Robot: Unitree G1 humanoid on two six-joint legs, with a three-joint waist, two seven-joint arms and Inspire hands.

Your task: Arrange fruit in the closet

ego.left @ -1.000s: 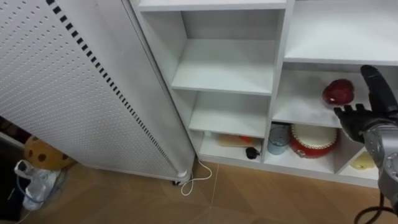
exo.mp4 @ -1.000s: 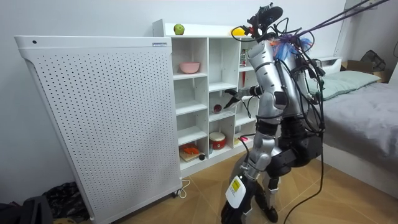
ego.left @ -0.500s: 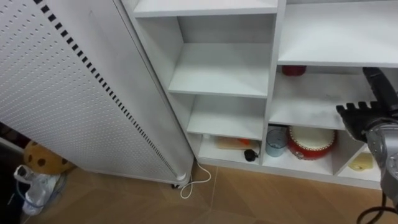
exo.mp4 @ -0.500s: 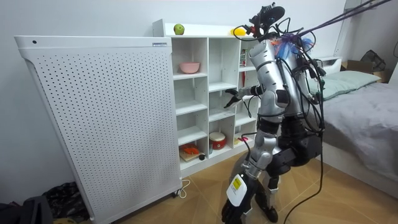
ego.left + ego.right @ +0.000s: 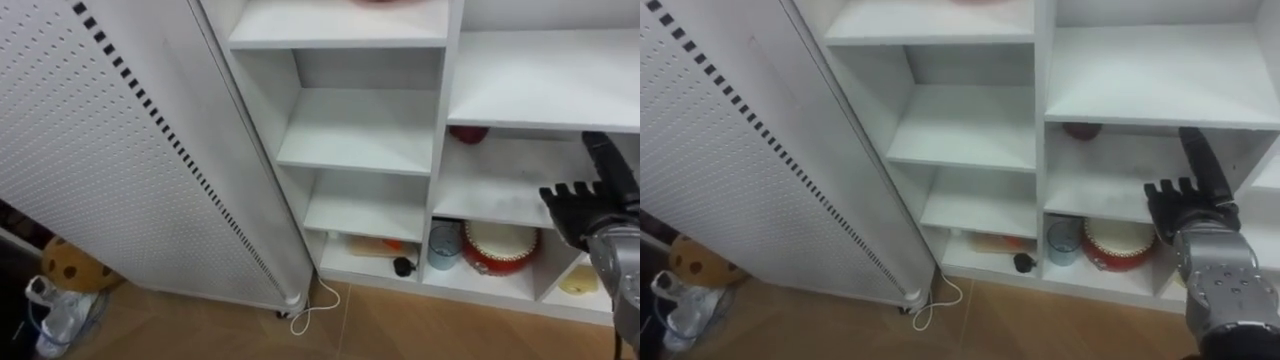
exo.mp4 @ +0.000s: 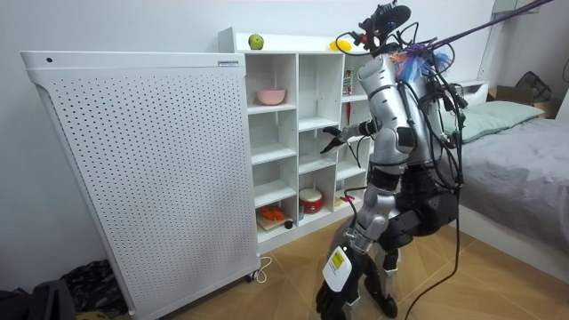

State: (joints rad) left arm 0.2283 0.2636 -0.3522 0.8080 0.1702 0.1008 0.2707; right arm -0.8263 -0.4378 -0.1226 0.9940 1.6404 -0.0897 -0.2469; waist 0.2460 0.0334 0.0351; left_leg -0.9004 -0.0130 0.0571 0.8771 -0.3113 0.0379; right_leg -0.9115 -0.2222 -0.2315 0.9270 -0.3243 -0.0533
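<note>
A red apple (image 5: 468, 133) lies at the back of a middle shelf of the white closet (image 5: 445, 90), mostly hidden under the shelf board above. My right hand (image 5: 590, 200) hangs open in front of that compartment, to the right of the apple and apart from it, holding nothing. In the room view I stand facing the closet (image 6: 298, 89) with that hand (image 6: 333, 138) stretched toward the middle shelves. A green apple (image 6: 256, 42) and a yellow fruit (image 6: 340, 45) sit on the closet's top.
The bottom shelves hold a blue cup (image 5: 444, 245), a round red box (image 5: 500, 245), a flat tray (image 5: 375, 245) and a yellow thing (image 5: 580, 282). A pink bowl (image 6: 271, 96) sits higher up. A large white perforated panel (image 5: 100, 150) stands left. A bed (image 6: 524, 151) is behind me.
The red apple has moved back and to the left on the shelf, away from my right hand, which stays nearly in place. The head camera has also shifted.
</note>
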